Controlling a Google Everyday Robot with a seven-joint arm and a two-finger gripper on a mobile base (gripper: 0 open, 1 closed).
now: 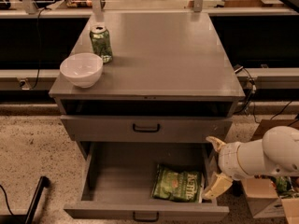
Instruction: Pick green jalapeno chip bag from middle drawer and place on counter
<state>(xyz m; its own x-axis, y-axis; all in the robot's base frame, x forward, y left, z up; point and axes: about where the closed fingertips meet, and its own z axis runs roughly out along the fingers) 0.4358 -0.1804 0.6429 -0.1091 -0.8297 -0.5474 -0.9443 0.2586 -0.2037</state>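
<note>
The green jalapeno chip bag [178, 184] lies flat in the right front part of the middle drawer [117, 181], which is pulled out. Its white "Kettle" lettering faces up. My gripper [211, 166] is at the drawer's right wall, just right of the bag and a little above it. Its two pale fingers [217, 185] are spread apart, and it is open and empty. The counter [163, 59] is the cabinet's flat grey top, above the drawers.
A white bowl [81, 69] and a green soda can [101, 43] stand on the counter's left side. A closed drawer [145, 128] sits above the open one, under a dark slot. Cardboard boxes [261, 199] stand on the floor at the right.
</note>
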